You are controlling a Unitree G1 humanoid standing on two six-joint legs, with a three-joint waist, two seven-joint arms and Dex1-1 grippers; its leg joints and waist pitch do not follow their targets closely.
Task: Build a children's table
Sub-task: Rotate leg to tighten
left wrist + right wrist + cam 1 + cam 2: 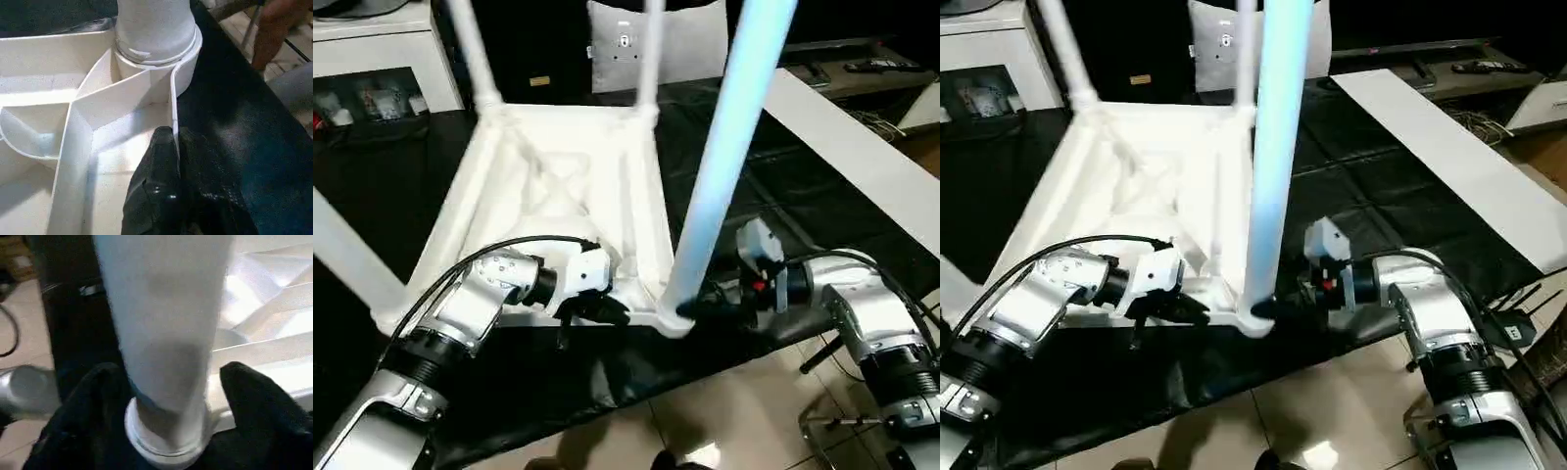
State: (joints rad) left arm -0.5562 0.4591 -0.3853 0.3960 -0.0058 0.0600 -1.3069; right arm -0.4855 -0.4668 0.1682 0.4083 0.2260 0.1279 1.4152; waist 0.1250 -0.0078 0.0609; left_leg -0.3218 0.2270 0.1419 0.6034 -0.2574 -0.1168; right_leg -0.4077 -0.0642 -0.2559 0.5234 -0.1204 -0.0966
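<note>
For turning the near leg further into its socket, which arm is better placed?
The right, I'd judge. Its gripper straddles the near leg just above the collar, fingers on both sides. The left gripper is pinched on the tabletop rim beside the socket, better suited to steadying.

My table top [558,186] looks smooth white plastic, its leg [729,147] glossy; the work table's black cover [862,225] has a dull sheen.
</note>
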